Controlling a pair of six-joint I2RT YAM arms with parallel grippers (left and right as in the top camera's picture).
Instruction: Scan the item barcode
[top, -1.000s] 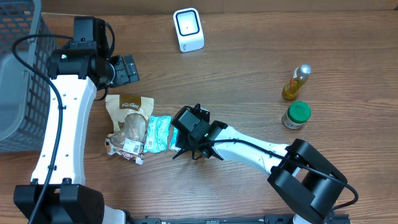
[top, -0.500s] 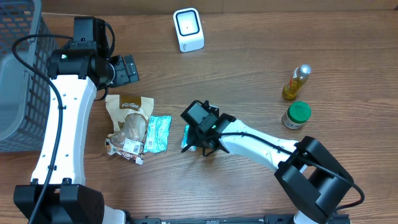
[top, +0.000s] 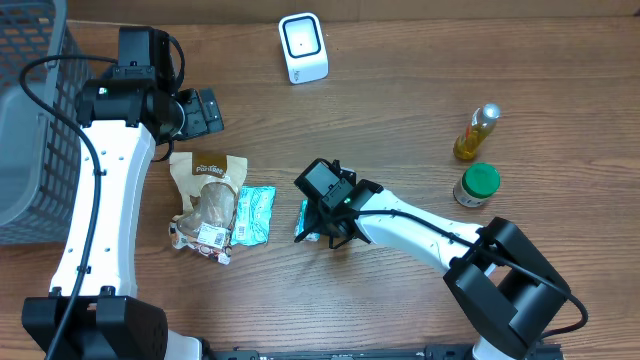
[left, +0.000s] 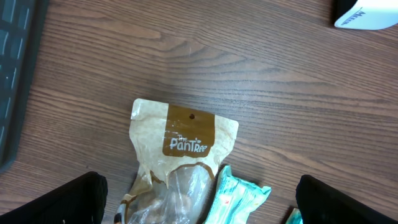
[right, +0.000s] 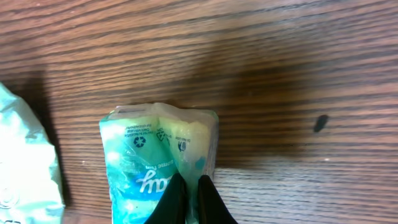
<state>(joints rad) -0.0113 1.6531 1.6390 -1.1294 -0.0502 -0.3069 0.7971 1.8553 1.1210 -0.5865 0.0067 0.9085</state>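
My right gripper (top: 318, 226) is shut on the raised seam of a small teal packet (top: 303, 222) in the middle of the table. The wrist view shows both fingertips pinching that seam, with the teal packet (right: 140, 168) lying below my right gripper (right: 191, 182). The white barcode scanner (top: 302, 47) stands at the far edge, well away from the packet. My left gripper (top: 200, 112) hangs open above the brown "Pantree" bag (left: 183, 140), touching nothing.
A second teal packet (top: 253, 214) lies against the brown bag (top: 208, 195). A grey basket (top: 25, 120) fills the far left. A yellow bottle (top: 477, 131) and a green-lidded jar (top: 477, 184) stand at the right.
My right gripper has carried the teal packet a short way right, away from the second packet and the bag. The left arm has not moved.
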